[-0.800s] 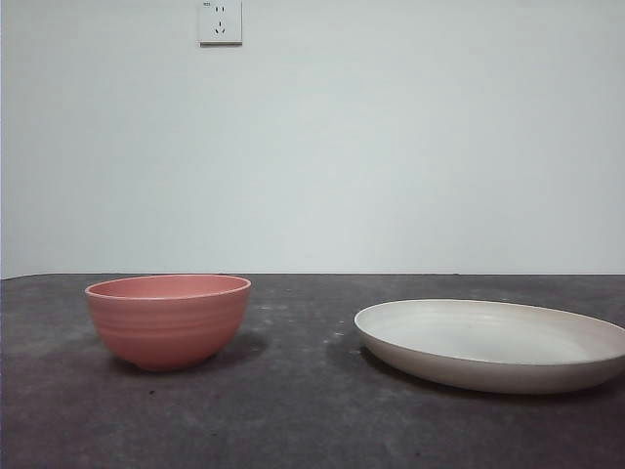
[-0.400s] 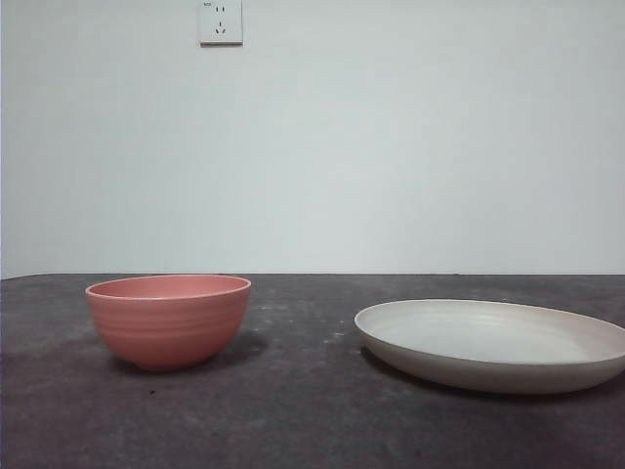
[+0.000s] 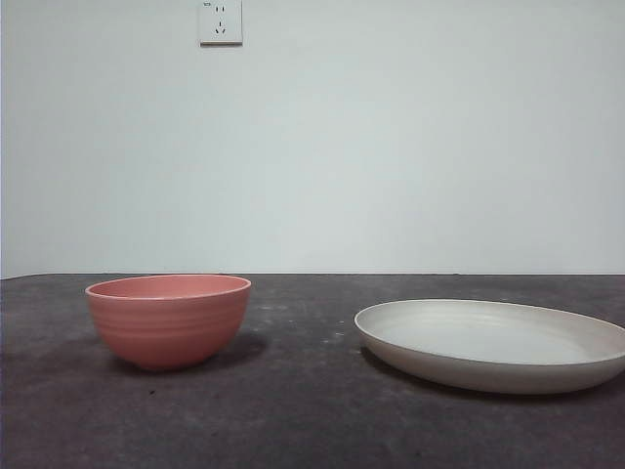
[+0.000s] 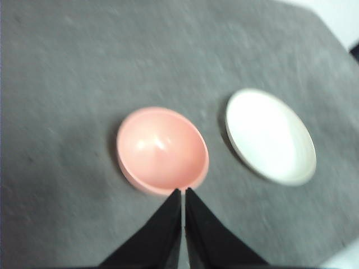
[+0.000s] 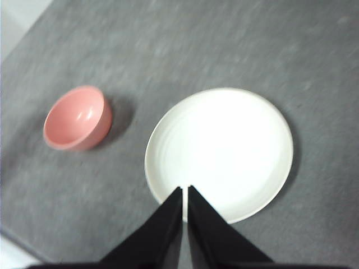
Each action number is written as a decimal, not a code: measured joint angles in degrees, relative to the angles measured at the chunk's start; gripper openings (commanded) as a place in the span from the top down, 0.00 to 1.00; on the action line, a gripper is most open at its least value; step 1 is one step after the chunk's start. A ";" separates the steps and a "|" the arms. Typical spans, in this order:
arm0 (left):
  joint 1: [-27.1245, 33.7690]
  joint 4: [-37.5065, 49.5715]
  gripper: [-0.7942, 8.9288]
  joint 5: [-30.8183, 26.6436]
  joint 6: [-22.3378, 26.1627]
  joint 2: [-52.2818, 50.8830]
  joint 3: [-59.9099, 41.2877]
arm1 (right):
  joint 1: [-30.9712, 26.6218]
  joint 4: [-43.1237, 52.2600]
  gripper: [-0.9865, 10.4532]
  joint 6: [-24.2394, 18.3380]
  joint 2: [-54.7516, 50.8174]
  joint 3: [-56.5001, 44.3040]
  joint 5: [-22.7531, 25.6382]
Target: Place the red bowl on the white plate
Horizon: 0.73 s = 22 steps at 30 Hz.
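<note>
The bowl [image 3: 168, 320] stands upright on the table [image 3: 293, 410], empty, well apart from the plate [image 3: 493, 344]. The plate lies flat beside it, nothing on it. My left gripper [image 4: 183, 193] hangs high above the bowl's rim, jaws pressed together, holding nothing. My right gripper [image 5: 185, 191] hangs high above the plate's edge, jaws likewise together and empty. Neither touches anything, and neither shows in the front view. A wall socket [image 3: 220, 21] sits on the wall behind.
</note>
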 measured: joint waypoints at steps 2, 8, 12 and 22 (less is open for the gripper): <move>-1.88 -2.16 0.91 0.61 1.40 1.49 1.09 | 0.98 -2.08 0.91 -1.51 1.81 0.98 -0.07; -7.04 -4.44 0.91 2.27 3.74 4.68 1.66 | 4.98 -7.13 0.91 -4.52 3.82 1.27 -0.31; -8.35 -4.39 0.87 2.38 3.82 5.05 1.66 | 6.78 -8.50 0.90 -5.51 3.87 1.27 -0.26; -8.37 -4.24 0.50 2.38 3.87 5.05 1.66 | 7.08 -8.48 0.57 -5.68 3.87 1.33 0.15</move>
